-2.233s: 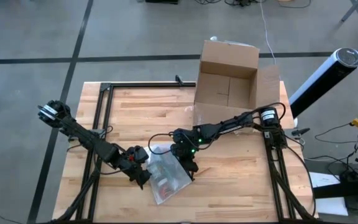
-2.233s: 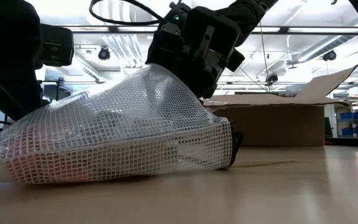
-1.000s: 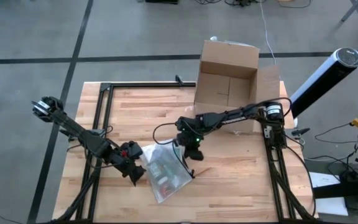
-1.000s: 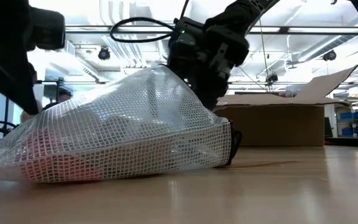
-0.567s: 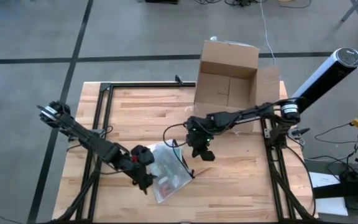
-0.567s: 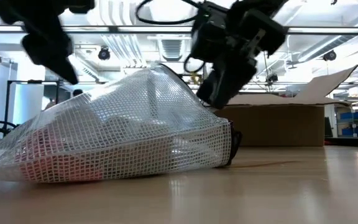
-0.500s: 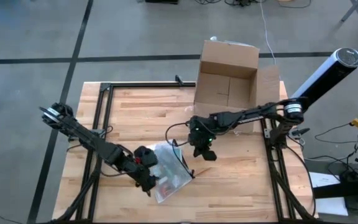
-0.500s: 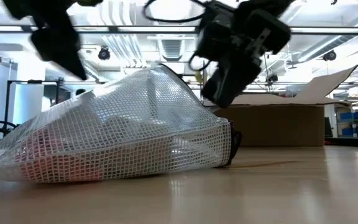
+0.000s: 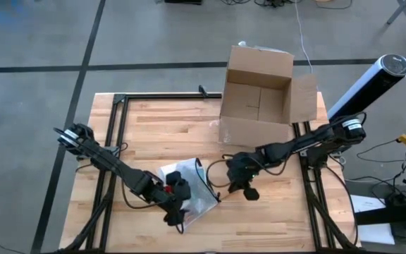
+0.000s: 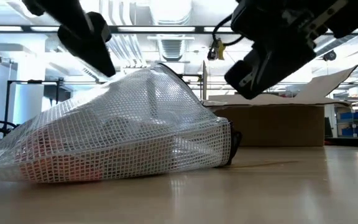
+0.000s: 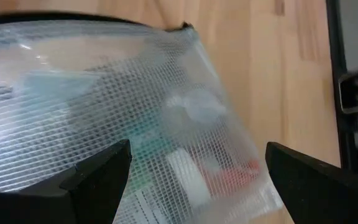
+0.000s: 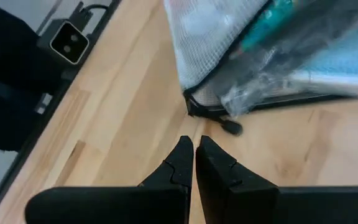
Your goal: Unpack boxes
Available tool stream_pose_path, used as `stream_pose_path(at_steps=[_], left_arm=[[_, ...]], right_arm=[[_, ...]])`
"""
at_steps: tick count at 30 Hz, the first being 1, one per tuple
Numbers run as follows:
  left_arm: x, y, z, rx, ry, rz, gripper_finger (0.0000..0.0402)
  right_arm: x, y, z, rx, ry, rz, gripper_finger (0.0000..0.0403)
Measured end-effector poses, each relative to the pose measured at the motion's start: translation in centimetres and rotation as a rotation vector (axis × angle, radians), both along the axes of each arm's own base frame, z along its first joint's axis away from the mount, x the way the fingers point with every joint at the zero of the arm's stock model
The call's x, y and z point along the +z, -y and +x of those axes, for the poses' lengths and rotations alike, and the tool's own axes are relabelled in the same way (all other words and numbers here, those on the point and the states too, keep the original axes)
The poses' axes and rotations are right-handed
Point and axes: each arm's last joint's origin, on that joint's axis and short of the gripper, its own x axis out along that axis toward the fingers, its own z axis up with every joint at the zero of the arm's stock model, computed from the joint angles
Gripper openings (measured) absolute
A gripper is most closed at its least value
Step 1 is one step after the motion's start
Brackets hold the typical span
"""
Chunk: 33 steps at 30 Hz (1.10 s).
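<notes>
The brown cardboard box (image 9: 256, 99) stands open on its bottom at the table's far right, also seen in the low view (image 10: 272, 124). A translucent mesh zip pouch (image 9: 193, 185) lies flat on the table near the front; it shows bulging in the low view (image 10: 123, 137). My left gripper (image 11: 197, 186) hangs open just above the pouch's near left part (image 9: 177, 210), its fingers over the pouch (image 11: 104, 93) without touching. My right gripper (image 12: 194, 152) is shut, raised above bare wood right of the pouch's zipper corner (image 12: 230, 126).
Black frame rails (image 9: 118, 141) run along the table's left and far sides, and another rail (image 9: 309, 183) runs along its right. A white-and-black cylinder (image 9: 368, 83) leans beyond the right edge. Bare wood (image 9: 280, 212) lies right of the pouch.
My right gripper has drawn away from the pouch's raised top toward the table's right edge, staying shut. My left gripper has moved right over the pouch, rolling its wrist as it went, and stays open. The pouch has kept its place and shape.
</notes>
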Motion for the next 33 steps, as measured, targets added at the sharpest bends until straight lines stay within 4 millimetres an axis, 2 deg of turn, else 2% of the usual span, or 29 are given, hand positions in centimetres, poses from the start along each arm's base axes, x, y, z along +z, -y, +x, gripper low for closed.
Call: stream_pose_path(at_steps=[5, 9, 13, 17, 21, 33], left_arm=[[0.0, 0.1, 0.0, -0.052, -0.004, 0.011, 0.0352], [0.0, 0.1, 0.1, -0.063, 0.013, 0.011, 0.0352], [-0.3, 0.3, 0.4, -0.062, 0.022, 0.002, 0.0352], [-1.0, 0.8, 1.2, -0.067, 0.047, -0.031, 0.0352], [-1.6, 1.2, 1.9, -0.050, 0.067, -0.059, 0.0352], [-3.7, 1.7, 2.5, -0.027, 0.013, -0.080, 0.0352]], right_arm=[[-1.3, -0.7, 0.4, 0.006, -0.050, 0.006, 0.0031], [-2.0, -0.7, 0.9, -0.036, -0.072, 0.037, 0.0095], [-1.7, -1.0, 1.4, -0.045, -0.024, 0.066, 0.0161], [-1.7, -1.0, 1.5, -0.064, -0.019, 0.079, 0.0194], [-1.8, -1.1, 1.4, -0.076, -0.041, 0.080, 0.0195], [-1.5, -1.6, 1.6, -0.066, -0.019, 0.070, 0.0147]])
